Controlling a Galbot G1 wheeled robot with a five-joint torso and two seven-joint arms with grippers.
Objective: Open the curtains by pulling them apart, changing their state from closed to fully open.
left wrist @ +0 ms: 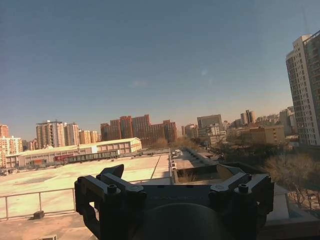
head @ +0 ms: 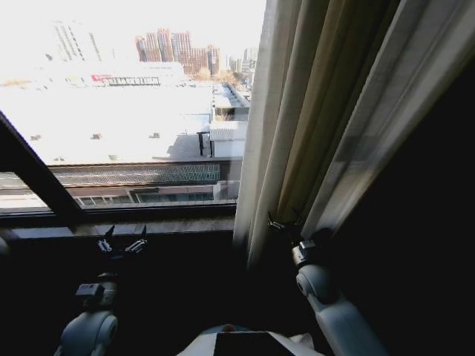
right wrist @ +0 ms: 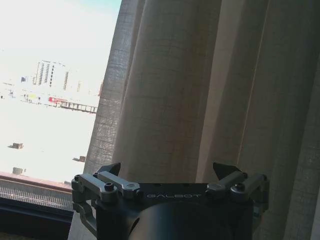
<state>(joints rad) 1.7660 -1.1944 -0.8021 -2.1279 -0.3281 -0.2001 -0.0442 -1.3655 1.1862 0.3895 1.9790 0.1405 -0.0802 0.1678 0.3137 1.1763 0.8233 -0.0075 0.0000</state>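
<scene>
The curtain point(head: 297, 126) is bunched at the right side of the window point(head: 126, 111), so the glass left of it is already bare. The right gripper point(head: 284, 225) sits low against the folds with its 2 fingers spread, nothing pinched yet. I'd say push those fingers around 1 thick pleat before closing, then drag sideways to the right, low and steady, so the fabric slides instead of slipping out. It's coarse woven cream cloth in soft vertical pleats, translucent at the edge. The left gripper point(head: 122, 245) waits open near the sill point(head: 148, 222).
</scene>
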